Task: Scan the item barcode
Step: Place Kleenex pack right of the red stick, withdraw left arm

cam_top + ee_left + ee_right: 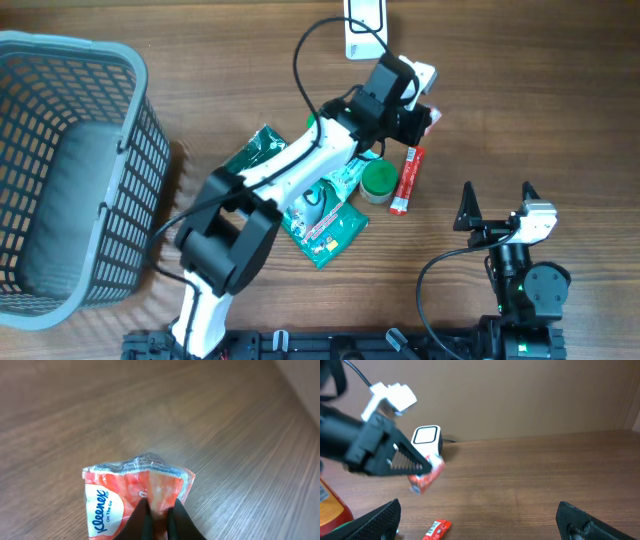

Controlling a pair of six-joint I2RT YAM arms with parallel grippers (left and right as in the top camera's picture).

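Overhead: straight down over table. Left wrist: very close, angled down at tissue pack. Right wrist: low, level, farther back; shares tissue pack, plus scanner with overhead.

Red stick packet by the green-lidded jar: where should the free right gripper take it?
Probably from straight above, jaws across the narrow width of the red stick packet at mid-length: it lies flat and slim, with the green-lidded jar close on one side.
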